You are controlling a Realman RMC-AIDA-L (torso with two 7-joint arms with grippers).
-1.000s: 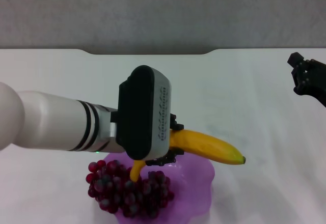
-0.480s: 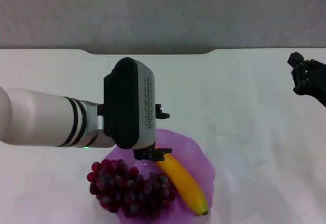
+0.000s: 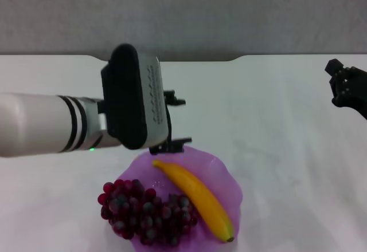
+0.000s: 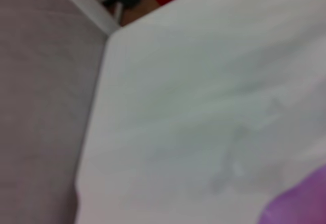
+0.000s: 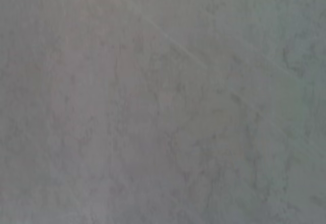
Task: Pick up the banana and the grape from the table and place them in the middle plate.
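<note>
Already both fruits lie in the plate.

Head view: left claw (image 3: 174, 120), spread and empty, hangs just beyond the plate (image 3: 226, 174); banana (image 3: 195, 197) runs diagonally beside the grape (image 3: 146, 212). Right claw (image 3: 344, 86), state unclear, is parked far right. Left wrist view: bare counter (image 4: 204, 91), plate edge. Right wrist view: nothing of the task.

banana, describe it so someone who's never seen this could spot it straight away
On the white table sits a purple scalloped plate, near the front edge. The banana lies inside it, beside dark red grapes: the only long, smooth, yellow-orange thing there.
</note>
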